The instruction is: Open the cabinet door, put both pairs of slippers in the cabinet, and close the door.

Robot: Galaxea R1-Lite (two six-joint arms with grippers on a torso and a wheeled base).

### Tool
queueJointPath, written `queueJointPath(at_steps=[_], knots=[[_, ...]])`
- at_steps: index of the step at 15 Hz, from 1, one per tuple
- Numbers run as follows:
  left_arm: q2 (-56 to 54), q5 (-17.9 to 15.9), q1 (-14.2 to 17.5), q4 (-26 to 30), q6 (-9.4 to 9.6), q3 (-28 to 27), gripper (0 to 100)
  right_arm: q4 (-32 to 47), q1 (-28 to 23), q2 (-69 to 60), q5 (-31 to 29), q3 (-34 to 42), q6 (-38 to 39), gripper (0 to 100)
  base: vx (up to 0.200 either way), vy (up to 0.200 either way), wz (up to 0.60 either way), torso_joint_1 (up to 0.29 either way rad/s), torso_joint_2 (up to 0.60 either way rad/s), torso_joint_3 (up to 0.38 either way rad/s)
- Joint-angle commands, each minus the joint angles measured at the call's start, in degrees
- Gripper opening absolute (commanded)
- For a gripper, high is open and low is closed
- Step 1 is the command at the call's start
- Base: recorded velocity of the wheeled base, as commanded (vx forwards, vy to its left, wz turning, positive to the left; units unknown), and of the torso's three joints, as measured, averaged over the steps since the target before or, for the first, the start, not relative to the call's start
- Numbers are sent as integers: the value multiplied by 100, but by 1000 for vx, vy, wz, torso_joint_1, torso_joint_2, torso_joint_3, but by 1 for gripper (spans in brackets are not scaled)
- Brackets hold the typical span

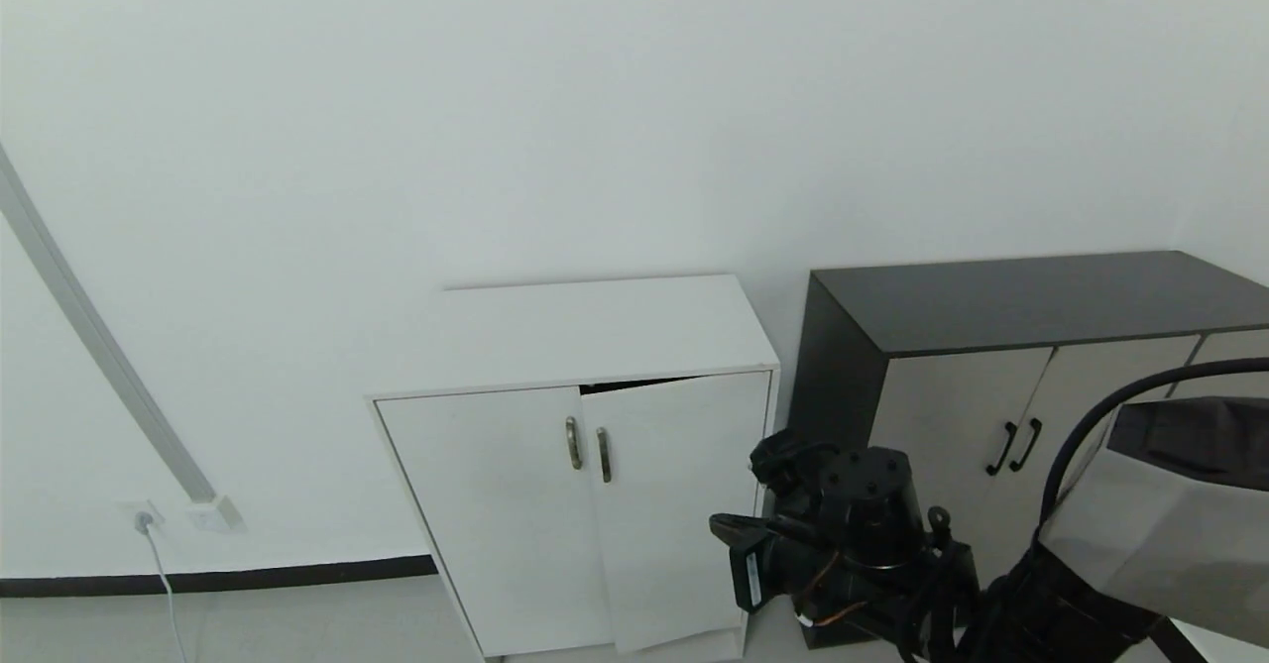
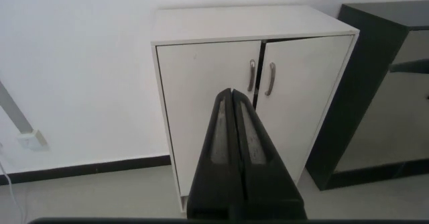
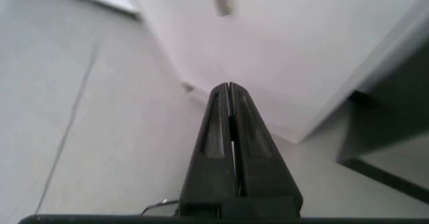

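White wall (image 1: 595, 98); 1 white cabinet (image 1: 605, 331), 2 doors (image 1: 496, 514), 2 handles (image 1: 573, 443).

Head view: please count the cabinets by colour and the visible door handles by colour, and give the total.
White cabinet: 1
Black cabinet: 1
Metal handles on the white one: 2
Black handles in sight on the black one: 2
Total: 6

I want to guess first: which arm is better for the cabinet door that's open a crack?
Right, probably. The right arm sits beside the ajar door; the left arm, jaws shut, faces the cabinet from farther back.
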Motion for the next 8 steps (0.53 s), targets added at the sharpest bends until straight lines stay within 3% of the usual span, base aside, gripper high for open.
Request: queueJointPath(at_steps=[1, 5, 8], knots=[[7, 2, 0, 0, -1, 0, 0, -404, -70, 145, 291, 436, -183, 0, 0, 0, 0, 0, 0, 0], [7, 2, 0, 0, -1, 0, 0, -1090, -17, 479, 502, 805, -262, 0, 0, 0, 0, 0, 0, 0], [7, 2, 0, 0, -1, 0, 0, -1178, 1, 497, 502, 840, -298, 0, 0, 0, 0, 0, 0, 0]])
